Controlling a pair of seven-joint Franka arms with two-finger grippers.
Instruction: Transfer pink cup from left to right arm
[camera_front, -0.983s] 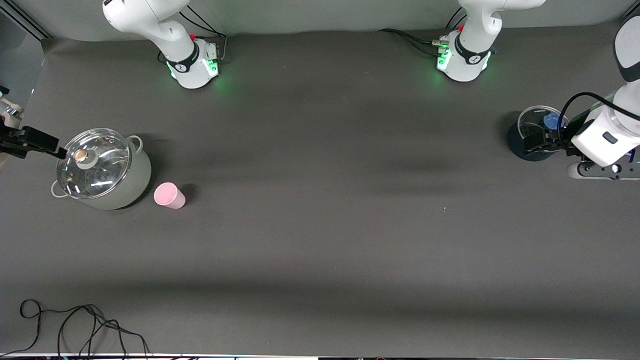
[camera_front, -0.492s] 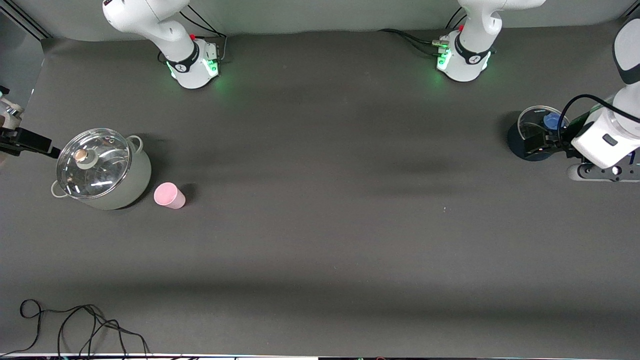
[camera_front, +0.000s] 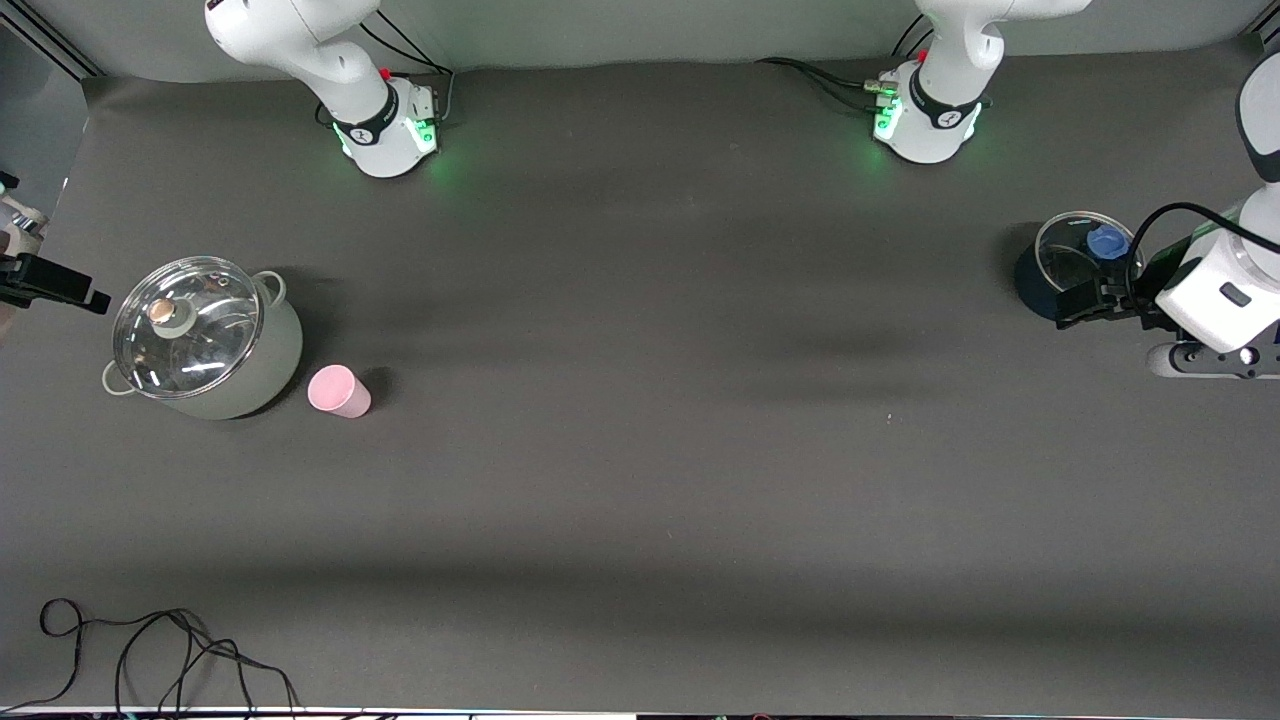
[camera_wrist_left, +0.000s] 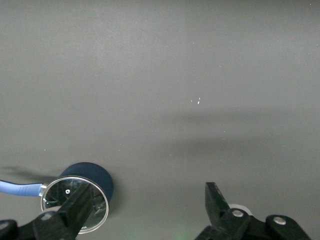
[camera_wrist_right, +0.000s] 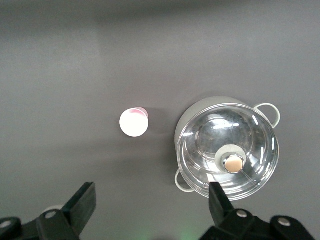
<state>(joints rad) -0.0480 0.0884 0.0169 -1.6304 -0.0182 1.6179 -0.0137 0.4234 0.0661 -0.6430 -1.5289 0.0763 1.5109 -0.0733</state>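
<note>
1. We see a wide, dark grey tabletop with two white robot arms based along its edge farthest from the front camera; both arms reach out past the tabletop's two ends.
2. At the right arm's end stands a pale grey-green metal pot with two loop handles, covered by a clear glass lid with a round copper-topped knob; the right wrist view shows it from above.
3. At the left arm's end sits a smaller dark blue saucepan with a clear glass lid bearing a blue knob; in the left wrist view its blue handle juts from its rim.
4. The left tool, a black linkage gripper, hangs high over the blue saucepan's edge, its fingers spread wide and holding nothing.
5. The right tool hangs at the tabletop's end high above the grey-green pot, its black fingers likewise spread apart and empty.
6. The small pale-pink plastic tumbler stands just beside the grey-green pot, slightly nearer to the front camera, well apart from both tools; the right wrist view looks down on its round top.
7. A loose black cable lies coiled at the edge nearest the front camera.
</note>
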